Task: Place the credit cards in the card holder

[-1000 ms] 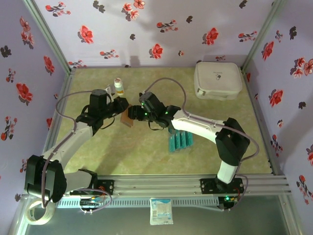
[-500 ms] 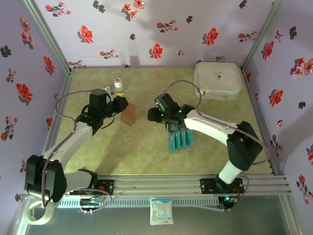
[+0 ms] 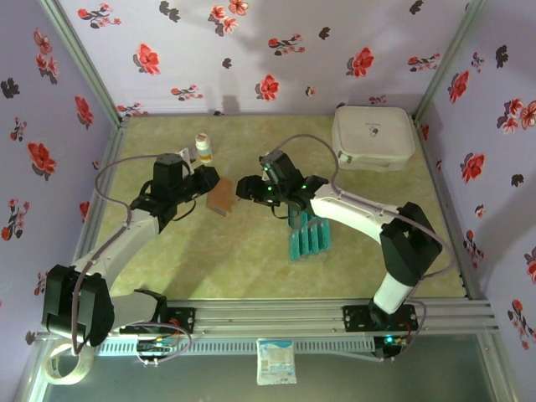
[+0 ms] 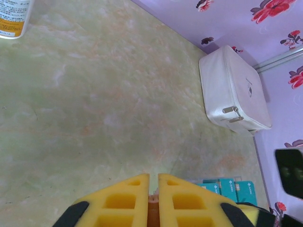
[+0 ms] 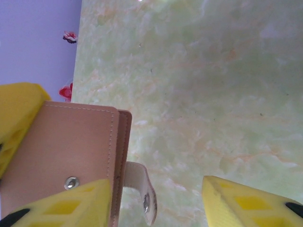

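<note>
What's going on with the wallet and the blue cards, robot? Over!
Left fingers shut on the card holder, folded, strap undone. Right fingers open, empty, beside it. Credit cards in a row on the table. Nothing blocking.

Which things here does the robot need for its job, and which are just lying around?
For the job:
card holder
credit cards

Just lying about:
white case
small bottle
packet
</note>
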Robot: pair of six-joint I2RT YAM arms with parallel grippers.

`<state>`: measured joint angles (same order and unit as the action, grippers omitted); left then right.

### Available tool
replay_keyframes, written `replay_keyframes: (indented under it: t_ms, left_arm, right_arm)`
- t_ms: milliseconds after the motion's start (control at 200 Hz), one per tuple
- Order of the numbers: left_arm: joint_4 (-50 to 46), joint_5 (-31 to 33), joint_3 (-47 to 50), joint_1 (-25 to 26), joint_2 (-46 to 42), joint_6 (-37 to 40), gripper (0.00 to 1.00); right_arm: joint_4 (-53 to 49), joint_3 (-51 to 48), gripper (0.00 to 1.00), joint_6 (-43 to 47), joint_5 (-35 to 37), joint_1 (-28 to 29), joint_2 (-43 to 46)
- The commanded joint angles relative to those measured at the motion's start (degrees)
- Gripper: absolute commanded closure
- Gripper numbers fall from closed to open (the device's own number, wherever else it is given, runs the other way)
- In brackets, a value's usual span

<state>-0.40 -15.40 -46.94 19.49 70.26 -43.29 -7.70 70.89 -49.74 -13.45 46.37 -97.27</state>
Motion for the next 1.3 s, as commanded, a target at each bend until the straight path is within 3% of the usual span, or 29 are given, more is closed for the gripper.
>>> replay_keyframes:
  t_ms: [0, 215, 795, 995, 1045, 1205, 1290]
  left_arm:
    - [2.42, 0.43, 0.59, -0.32, -0.83, 0.74, 1.00]
    - [2.57, 0.43, 0.86, -0.25, -0.85, 0.65, 1.00]
    - [3.04, 0.76, 1.36, -0.30, -1.37, -0.13, 1.00]
    - [3.35, 0.98, 1.84, -0.28, -0.96, -0.24, 1.00]
    - [3.50, 0.90, 1.93, -0.32, -0.58, 0.00, 1.00]
    - [5.21, -1.83, 2.87, -1.42, 1.69, 0.73, 0.73]
    - [6.10, -3.92, 3.08, -2.73, 3.53, 1.13, 0.65]
  right_arm:
    - [3.22, 0.91, 0.50, -2.38, -2.51, -0.42, -1.28]
    - [5.28, 0.05, 0.61, -4.18, -3.83, -0.33, -2.66]
    - [8.65, -3.29, 0.74, -6.16, -4.61, 0.04, -2.69]
    - [9.64, -3.67, 1.00, -5.99, -4.83, -0.10, -2.02]
    - [9.14, -3.12, 1.00, -5.52, -4.80, -0.21, -1.59]
    - [5.78, 0.19, 1.00, -3.31, -4.56, -0.29, -0.35]
    - [4.07, 2.29, 1.00, -2.72, -4.98, -0.25, -0.42]
